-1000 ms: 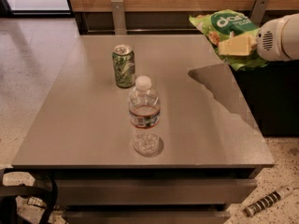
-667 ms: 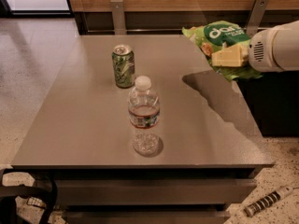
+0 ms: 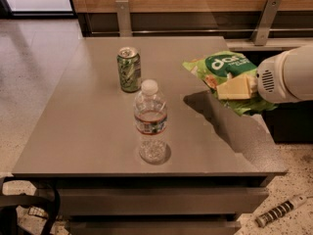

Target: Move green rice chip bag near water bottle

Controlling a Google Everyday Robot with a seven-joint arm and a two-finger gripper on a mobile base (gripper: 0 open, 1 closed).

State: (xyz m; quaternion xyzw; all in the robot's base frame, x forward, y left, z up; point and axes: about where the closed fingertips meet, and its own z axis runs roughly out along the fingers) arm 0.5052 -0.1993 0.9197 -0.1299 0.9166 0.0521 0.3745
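Note:
The green rice chip bag (image 3: 221,68) hangs in the air above the right side of the grey table (image 3: 93,126), held by my gripper (image 3: 235,88), whose cream fingers are shut on its lower right part. The white arm reaches in from the right edge. The water bottle (image 3: 150,122) stands upright near the table's front middle, to the left of and below the bag. The bag's shadow falls on the table between them.
A green soda can (image 3: 129,69) stands upright behind the bottle, toward the table's left. A wooden wall with metal brackets (image 3: 266,19) runs behind the table. A striped tool (image 3: 279,211) lies on the speckled floor at the lower right.
My gripper has carried the bag leftward and down, from beyond the table's right rear corner to over its right side, closer to the bottle. The bottle and can have not moved.

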